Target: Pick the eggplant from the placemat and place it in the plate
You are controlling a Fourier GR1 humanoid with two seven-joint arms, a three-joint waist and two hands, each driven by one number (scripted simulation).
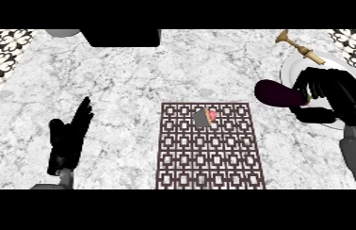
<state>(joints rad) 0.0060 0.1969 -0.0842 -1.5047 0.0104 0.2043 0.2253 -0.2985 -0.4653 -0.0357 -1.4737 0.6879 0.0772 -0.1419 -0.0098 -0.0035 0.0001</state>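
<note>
Eggplant (278, 94), smooth and likely slippery, sits right of center by the plate (295, 64), right hand (327, 94) fingers curled around one end; left hand (69, 135) rests, fingers straight.

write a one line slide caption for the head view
Right hand carries the eggplant to the plate; left hand rests open beside the placemat.

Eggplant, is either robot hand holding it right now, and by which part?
Yes. The right robot hand curls round one end of the eggplant, beside the plate; its other end sticks out free. The left robot hand rests open, holding nothing.
</note>
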